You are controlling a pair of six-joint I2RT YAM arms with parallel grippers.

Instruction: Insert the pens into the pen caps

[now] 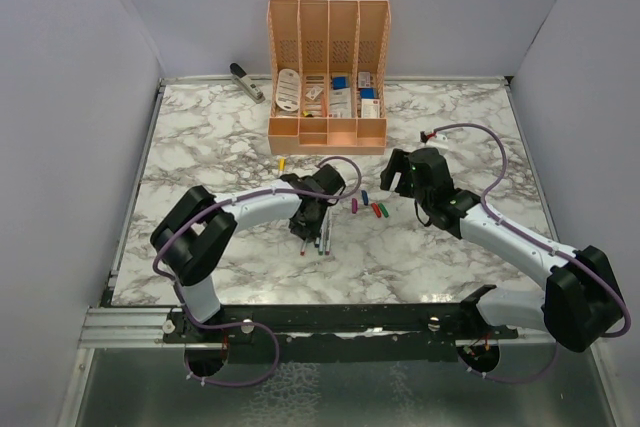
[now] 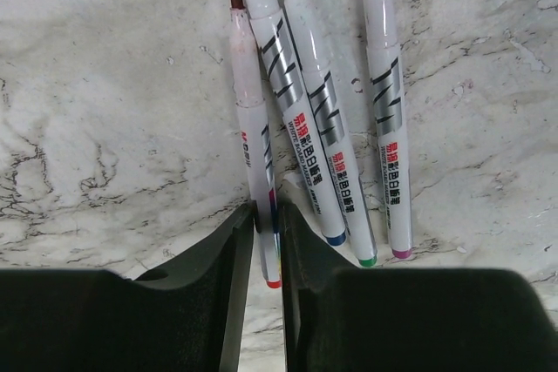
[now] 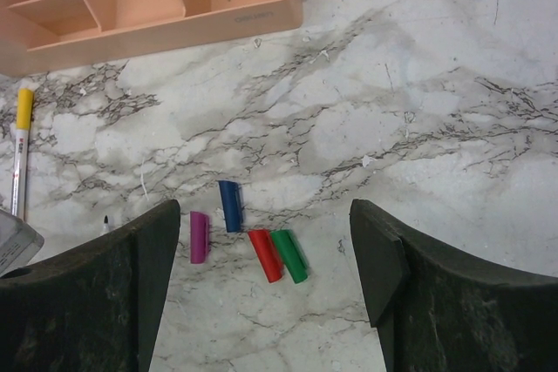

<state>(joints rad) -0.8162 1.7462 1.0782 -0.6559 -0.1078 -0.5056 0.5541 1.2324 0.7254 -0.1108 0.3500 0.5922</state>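
Your left fingers are pinched onto the tail of the red-ended pen. It lies flat on the marble tabletop, tip toward 12 o'clock in the left wrist view. At its 3 o'clock side, nearly parallel, lie the blue-ended pen, the green-ended pen and the purple-ended pen. Expect the pen to be light, stiff and smooth, so a hold this far back may let it swivel; mid-barrel would steady the tip. The blue-ended pen lies just beside it, so lift straight up. Your right fingers stand wide apart, holding nothing, above four loose caps: the purple cap, blue cap, red cap and green cap. The last two are touching. They look small, hard and apt to skid or roll. A yellow-capped pen lies toward their 9 o'clock. The orange organiser closes off 12 o'clock, and bare marble lies toward 3 o'clock.
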